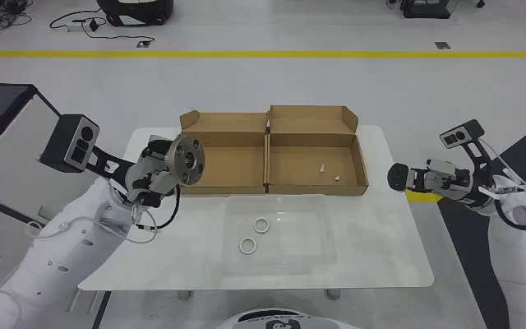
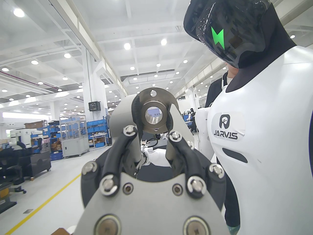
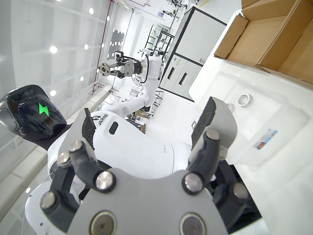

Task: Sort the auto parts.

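Gripping flange (image 1: pixel 188 159) in left hand (image 2: pixel 152 114), raised near left edge of surface (image 1: pixel 378 247), left box (image 1: pixel 230 169) just rightward; with right hand (image 1: pixel 401 177) wide off right edge.

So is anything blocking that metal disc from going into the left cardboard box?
Nothing visible does: the left end effector holds the metal disc by the open left cardboard box, whose floor looks bare.
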